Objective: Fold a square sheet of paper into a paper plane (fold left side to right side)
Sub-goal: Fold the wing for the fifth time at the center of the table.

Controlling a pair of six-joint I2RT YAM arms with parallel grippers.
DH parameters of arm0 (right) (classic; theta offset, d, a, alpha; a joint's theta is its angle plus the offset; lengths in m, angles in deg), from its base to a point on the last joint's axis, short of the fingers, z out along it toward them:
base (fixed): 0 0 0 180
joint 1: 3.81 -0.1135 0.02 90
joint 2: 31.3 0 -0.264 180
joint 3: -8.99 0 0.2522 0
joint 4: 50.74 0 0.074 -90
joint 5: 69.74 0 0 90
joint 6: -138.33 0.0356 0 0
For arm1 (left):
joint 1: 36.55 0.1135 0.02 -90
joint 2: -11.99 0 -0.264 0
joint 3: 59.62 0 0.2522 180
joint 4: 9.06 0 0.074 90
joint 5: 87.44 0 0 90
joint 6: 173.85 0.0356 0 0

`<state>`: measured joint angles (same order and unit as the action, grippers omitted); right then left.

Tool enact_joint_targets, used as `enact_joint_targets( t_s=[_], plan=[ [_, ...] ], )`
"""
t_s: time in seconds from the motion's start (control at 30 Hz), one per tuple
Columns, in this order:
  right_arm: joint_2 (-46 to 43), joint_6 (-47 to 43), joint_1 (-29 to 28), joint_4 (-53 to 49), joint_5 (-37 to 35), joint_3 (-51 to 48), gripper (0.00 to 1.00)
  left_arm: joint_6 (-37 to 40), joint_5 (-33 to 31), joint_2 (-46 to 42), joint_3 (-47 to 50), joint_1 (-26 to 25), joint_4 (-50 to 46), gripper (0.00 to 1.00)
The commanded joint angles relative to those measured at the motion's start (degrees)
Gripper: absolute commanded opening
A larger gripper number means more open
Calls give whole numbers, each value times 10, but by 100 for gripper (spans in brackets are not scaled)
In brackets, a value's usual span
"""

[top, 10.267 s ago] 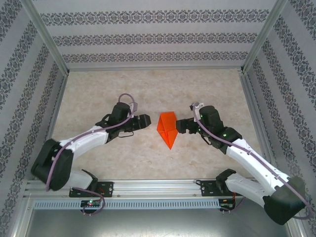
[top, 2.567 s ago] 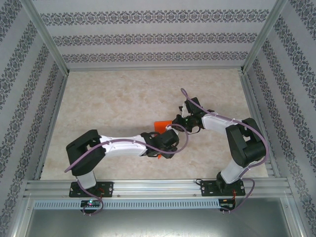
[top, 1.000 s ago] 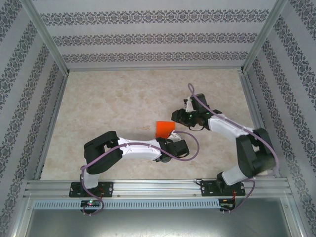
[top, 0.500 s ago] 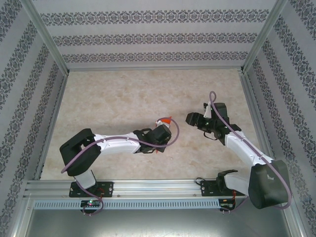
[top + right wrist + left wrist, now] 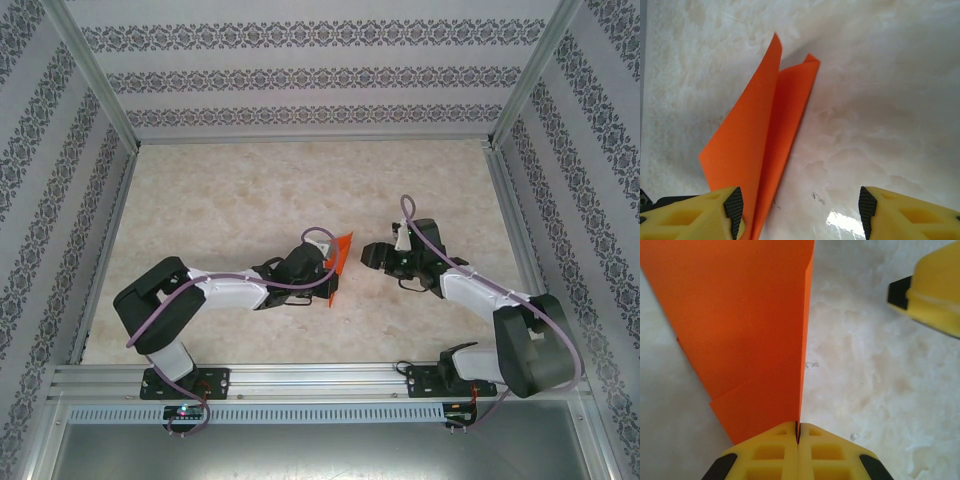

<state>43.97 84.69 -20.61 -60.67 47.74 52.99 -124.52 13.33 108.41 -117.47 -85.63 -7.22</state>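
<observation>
Top view high, rear, facing down; wrist views close, sharing orange paper.

Robot lab test cell, not a home. Boxed-in bay: aluminium frame posts, patterned wall panels on three sides, marble-look tabletop. Left arm and right arm, white and black, bolted to an aluminium rail at the near edge. Slotted cable duct just below the rail.
</observation>
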Motion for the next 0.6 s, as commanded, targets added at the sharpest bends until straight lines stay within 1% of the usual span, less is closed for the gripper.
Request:
enact_joint_targets(
  t_s=[0.0,0.1,0.27,0.57],
  plan=[
    [15,22,-9,52,10,-5,64,-49,36,17,27,18,93,5],
    [28,35,-16,72,11,-5,63,-72,49,31,38,27,123,5],
    [65,52,-38,89,7,6,58,-104,60,49,54,36,174,4],
    [119,94,-57,166,6,5,57,-153,94,68,79,54,269,3]
  ],
)
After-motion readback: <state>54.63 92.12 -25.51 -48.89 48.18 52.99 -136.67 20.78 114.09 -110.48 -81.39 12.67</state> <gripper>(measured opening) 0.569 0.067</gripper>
